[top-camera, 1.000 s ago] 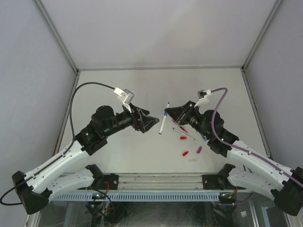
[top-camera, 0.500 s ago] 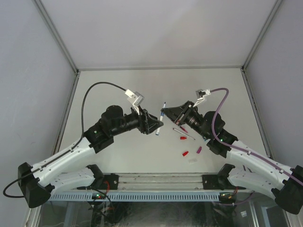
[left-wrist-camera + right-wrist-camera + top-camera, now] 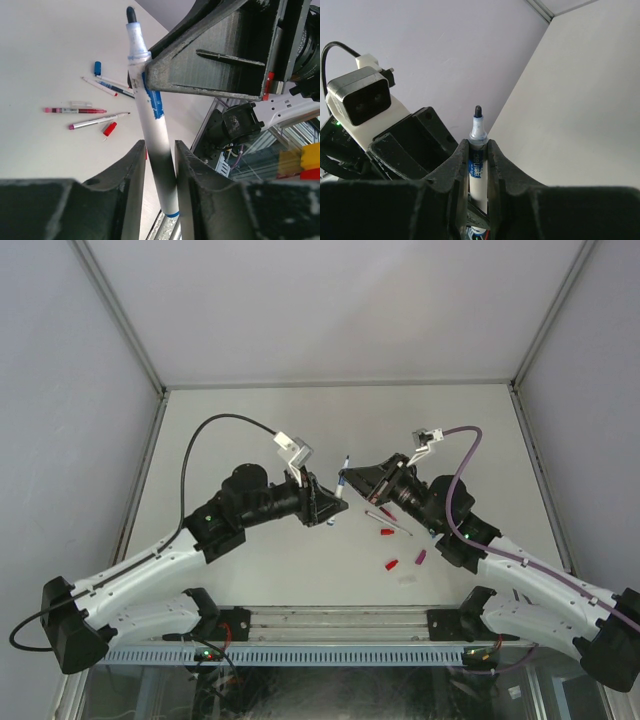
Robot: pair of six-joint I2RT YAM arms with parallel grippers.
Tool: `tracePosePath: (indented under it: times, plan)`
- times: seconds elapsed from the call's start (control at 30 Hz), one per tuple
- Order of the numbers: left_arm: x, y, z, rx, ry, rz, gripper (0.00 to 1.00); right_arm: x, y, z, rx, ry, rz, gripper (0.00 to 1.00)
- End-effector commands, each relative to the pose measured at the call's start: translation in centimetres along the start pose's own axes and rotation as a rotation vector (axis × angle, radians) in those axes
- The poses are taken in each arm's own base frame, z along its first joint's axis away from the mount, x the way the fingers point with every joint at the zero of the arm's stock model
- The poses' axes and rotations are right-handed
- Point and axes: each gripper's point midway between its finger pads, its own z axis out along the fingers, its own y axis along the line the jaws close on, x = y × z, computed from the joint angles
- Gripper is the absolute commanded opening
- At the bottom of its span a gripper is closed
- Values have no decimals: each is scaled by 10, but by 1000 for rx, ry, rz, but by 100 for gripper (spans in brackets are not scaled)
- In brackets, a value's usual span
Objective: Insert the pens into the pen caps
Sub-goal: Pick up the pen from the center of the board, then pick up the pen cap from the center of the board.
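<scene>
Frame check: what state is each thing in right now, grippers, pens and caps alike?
blue pen: uncapped, held off the table.
right gripper: shut on the blue pen, just below its tip.
left gripper: fingers flank the pen's barrel; grip unclear.
pens on the table: lying flat, untouched.
blue cap: loose on the table.
red cap: loose on the table.

soft, even light is coming from above, making the pale table [image 3: 350,410] look bright and leaving only faint shadows. in the left wrist view the left fingers [image 3: 125,190] are blurring into dark shapes while the pen [image 3: 155,132] is showing sharp, and in the right wrist view the right fingers [image 3: 445,185] are sitting dark and soft against a flatly lit lilac wall [image 3: 420,40].
</scene>
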Motion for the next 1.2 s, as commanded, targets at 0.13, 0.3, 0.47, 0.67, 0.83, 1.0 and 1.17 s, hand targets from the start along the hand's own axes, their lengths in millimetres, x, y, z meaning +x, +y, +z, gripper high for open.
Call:
tracePosePath:
  times: [0.13,0.3,0.47,0.67,0.83,1.0,1.17]
  plan:
    - [-20,-10,-1,25,-50,31,19,-10,16,1,-52,-40,-36,0]
    - [-21,-6,-2,-6,-47,44,2,-13,13,-3,-35,-49,-75,2]
    - [-23,3,-6,-58,-50,72,0,-12,4,-10,1,-38,-150,14]
    - [-29,25,-18,-202,-45,129,0,-20,-36,-35,192,-44,-281,43]
    - [-23,37,-29,-257,4,187,0,-27,-78,-65,391,-18,-347,46]
    - [-20,45,-38,-294,61,224,0,-33,-122,-95,582,35,-352,47]
    - [-25,40,-46,-292,84,244,0,-38,-164,-119,739,96,-320,49]
